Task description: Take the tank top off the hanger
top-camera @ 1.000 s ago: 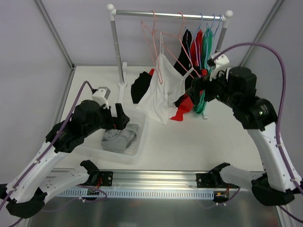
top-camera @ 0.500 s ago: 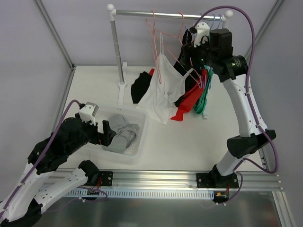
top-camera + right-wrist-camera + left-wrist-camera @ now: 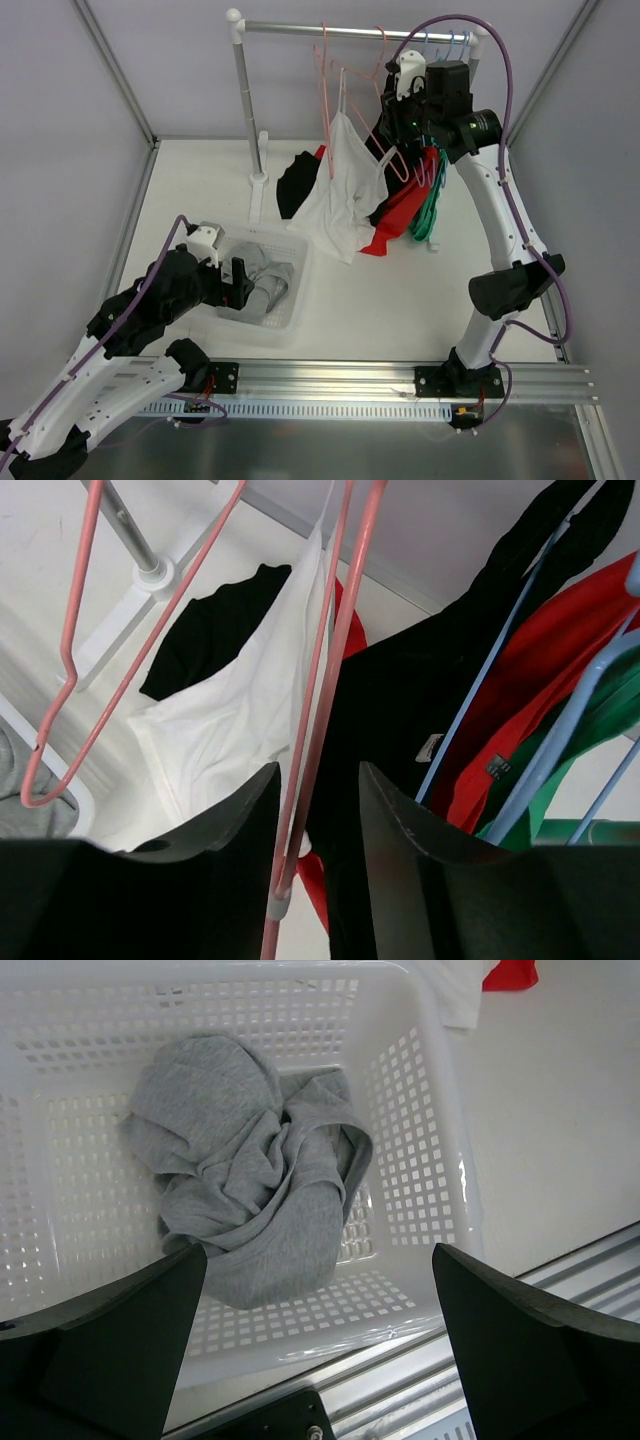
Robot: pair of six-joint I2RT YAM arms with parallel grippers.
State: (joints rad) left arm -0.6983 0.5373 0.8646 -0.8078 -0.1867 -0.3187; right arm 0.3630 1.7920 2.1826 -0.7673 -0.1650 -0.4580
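- The tank top (image 3: 345, 195) is thin white cloth. It hangs limp and creased from a pink wire hanger (image 3: 322, 670) on the metal rail (image 3: 300, 30), over the middle of the counter's (image 3: 420, 300) far edge.
- Its narrow strap runs up out of the right wrist view, so where it sits on the hanger cannot be seen.
- The right claw (image 3: 318, 780) is up at the rack, its jaws partly closed around the hanger's wire. A gap shows on the wire's right side, and it grips nothing.
- A second pink hanger (image 3: 75, 660), bare and bent to a hook, hangs just left of it.
- To the right crowd black (image 3: 420, 680), red (image 3: 540, 680) and green (image 3: 600, 720) garments on thin blue hangers (image 3: 480, 680), overlapping so that their outlines are hard to tell apart.
- The left claw (image 3: 316, 1252) is spread wide and empty. It hovers over the white perforated plastic basket (image 3: 440, 1110) near the counter's near left corner.
- A crumpled grey knit garment (image 3: 250, 1190) lies in the basket, its lower edge in plain view.
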